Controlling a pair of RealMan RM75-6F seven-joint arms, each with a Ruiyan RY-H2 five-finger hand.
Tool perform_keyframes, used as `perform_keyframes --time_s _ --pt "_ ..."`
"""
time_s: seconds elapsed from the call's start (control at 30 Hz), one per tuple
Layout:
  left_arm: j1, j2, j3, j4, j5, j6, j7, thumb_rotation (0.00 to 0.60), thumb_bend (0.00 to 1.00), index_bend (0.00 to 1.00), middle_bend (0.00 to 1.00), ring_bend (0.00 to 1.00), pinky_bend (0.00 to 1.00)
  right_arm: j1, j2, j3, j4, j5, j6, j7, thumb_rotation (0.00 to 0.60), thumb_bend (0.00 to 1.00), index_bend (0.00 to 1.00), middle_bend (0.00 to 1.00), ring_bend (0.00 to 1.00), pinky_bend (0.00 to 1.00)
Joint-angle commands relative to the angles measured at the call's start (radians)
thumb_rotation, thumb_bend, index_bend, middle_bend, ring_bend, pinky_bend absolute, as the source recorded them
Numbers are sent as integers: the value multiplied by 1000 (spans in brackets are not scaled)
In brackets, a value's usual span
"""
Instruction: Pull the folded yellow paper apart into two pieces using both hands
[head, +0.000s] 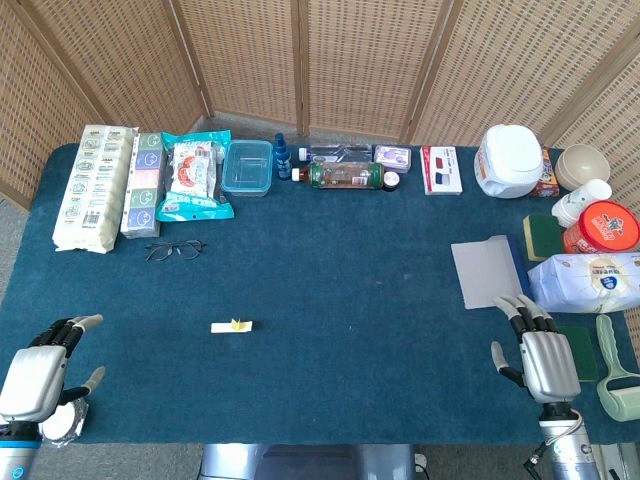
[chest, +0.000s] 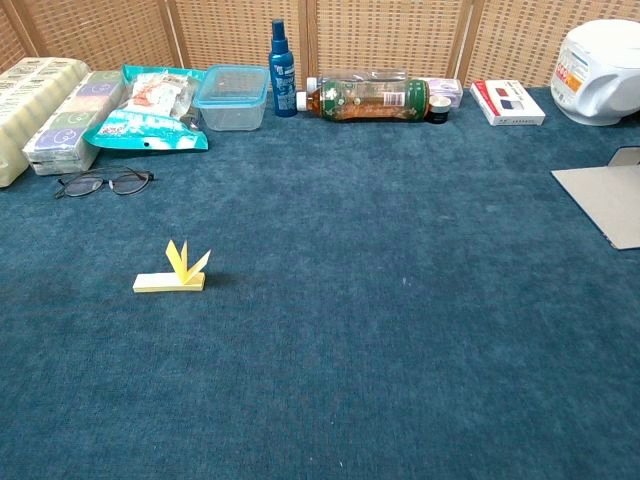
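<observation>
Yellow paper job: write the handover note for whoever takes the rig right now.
Left hand: open, holding nothing, near the table's front left corner.
Right hand: open, holding nothing, near the front right, beside the grey sheet.
Folded yellow paper: lies in one piece on the blue cloth, left of centre, its end flaps sticking up, in front of the eyeglasses. Neither hand touches it.
Done: nothing yet.
Left: bring both hands to the paper, grip it with each and pull it apart into two pieces.
</observation>
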Motion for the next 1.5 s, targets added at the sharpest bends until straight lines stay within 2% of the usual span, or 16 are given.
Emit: perform_keyframes --time_s 0.03,0.7,0.9,1.0,1.13,1.23,1.33,1.4,1.5 --pt "-3 -2 -2 1 1 -1 0 600 241 214 252 191 292 -1 -1 1 -1 1 2 -2 600 470 180 205 111 190" --pt "-14 13 -7 7 -12 -16 -10 600 241 214 252 197 292 5 -13 0 -7 19 -18 -2 600 470 179 204 107 188" --pt "-66 33 -49 15 -31 -60 20 600 241 214 252 198 295 1 -15 1 7 32 -19 9 600 470 179 204 107 188" --pt "-92 34 -68 17 -36 -82 32 600 241 214 251 209 335 -1 -18 2 13 39 -20 14 600 470 178 204 107 188" --pt "-166 33 -120 19 -78 -159 52 600 241 214 258 256 398 -1 -18 3 18 42 -21 17 600 470 178 204 107 188" --pt "-212 23 -145 21 -108 -211 70 600 240 214 334 350 476 -5 -13 5 17 45 -15 20 600 470 178 205 107 188" --pt "-258 8 -161 28 -126 -262 88 600 224 214 501 537 607 -10 -10 3 20 50 -12 21 600 470 178 205 107 188" --pt "-296 -1 -167 38 -136 -312 95 600 188 226 665 736 752 -12 -12 0 21 53 -14 22 600 470 178 204 107 188" --pt "-336 -11 -173 52 -148 -365 95 600 155 252 813 907 887 -12 -15 -2 23 54 -19 22 600 470 178 204 107 188"
